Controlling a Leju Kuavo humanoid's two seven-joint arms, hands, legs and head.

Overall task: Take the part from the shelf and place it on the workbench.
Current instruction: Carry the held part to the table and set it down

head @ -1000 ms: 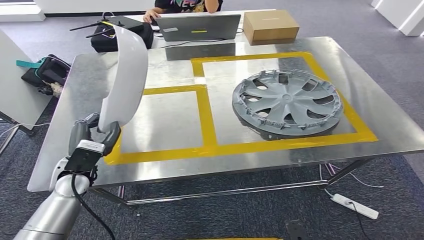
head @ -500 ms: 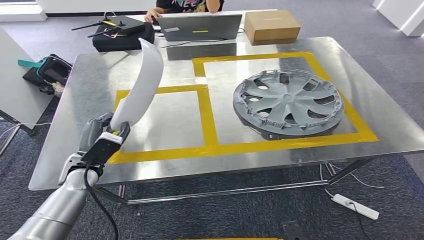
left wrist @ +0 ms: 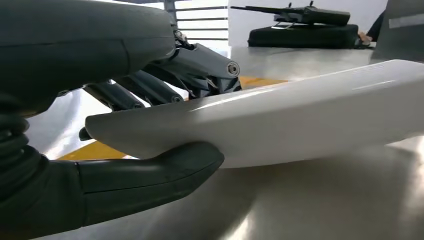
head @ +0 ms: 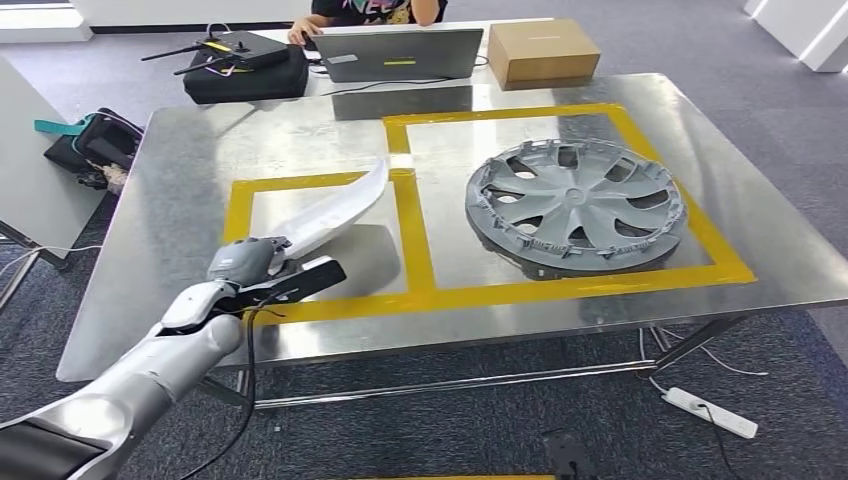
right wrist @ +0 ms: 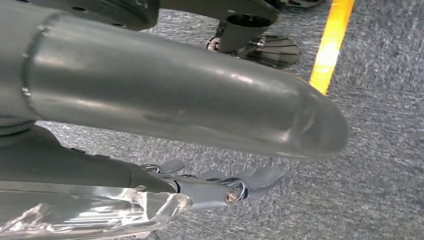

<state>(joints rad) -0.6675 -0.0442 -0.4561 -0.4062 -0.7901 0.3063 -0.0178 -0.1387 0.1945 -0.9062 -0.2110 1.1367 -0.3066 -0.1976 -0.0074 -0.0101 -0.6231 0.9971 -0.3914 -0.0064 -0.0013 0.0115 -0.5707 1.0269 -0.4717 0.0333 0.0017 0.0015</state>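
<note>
A long, curved white part (head: 335, 212) lies almost flat, low over the left yellow-taped square (head: 410, 240) of the metal workbench (head: 190, 180). My left hand (head: 255, 268) grips its near end, at the square's front left corner. In the left wrist view the thumb (left wrist: 150, 172) presses under the white part (left wrist: 310, 115) and the darker fingers wrap over it. Whether the part touches the tabletop I cannot tell. My right hand (right wrist: 220, 185) hangs over grey carpet, fingers loosely extended, holding nothing.
A grey wheel cover (head: 575, 205) fills the right taped square. Along the far edge stand a laptop (head: 398, 52), a cardboard box (head: 542, 50) and a black case (head: 245, 65), with a person (head: 370, 10) behind. A bag (head: 90, 145) and power strip (head: 712, 412) lie on the floor.
My left arm has swung the white part down from nearly upright to almost flat over the left taped square, and the hand has moved right and forward over the table's edge.
</note>
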